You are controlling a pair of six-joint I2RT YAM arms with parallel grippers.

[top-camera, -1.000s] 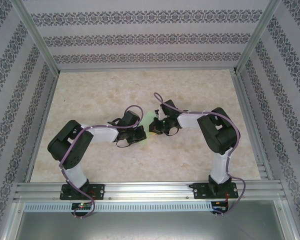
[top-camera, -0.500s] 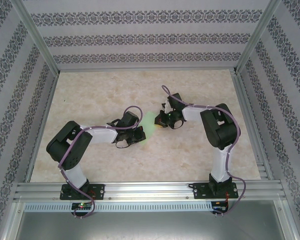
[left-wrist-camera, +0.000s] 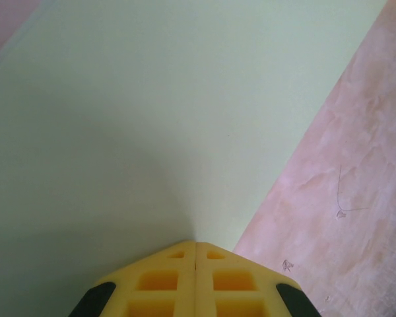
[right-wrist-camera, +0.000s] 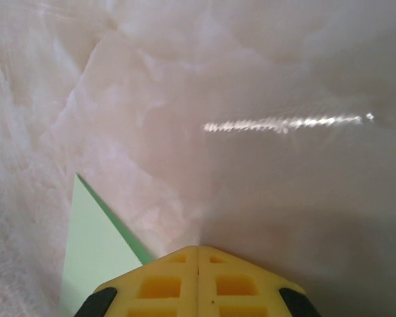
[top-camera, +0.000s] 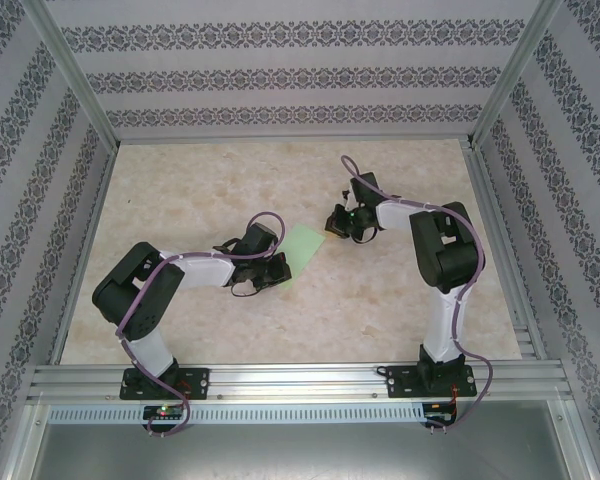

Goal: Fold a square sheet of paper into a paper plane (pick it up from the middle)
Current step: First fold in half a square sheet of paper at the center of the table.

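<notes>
Marbled table (top-camera: pixel 380 300), patterned walls (top-camera: pixel 280 75), left pincer (left-wrist-camera: pixel 196 244) on paper (top-camera: pixel 303 246)

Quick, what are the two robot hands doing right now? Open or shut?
Left gripper: shut, tip over the green paper, nothing visibly pinched.
Right gripper: shut, empty.

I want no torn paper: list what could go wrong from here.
1. The shut left gripper seems to pin the sheet alone; if it drags, the paper may slide or crumple.
2. The right gripper, shut, sits beside the sheet's corner; coming in, it could catch that edge.
</notes>
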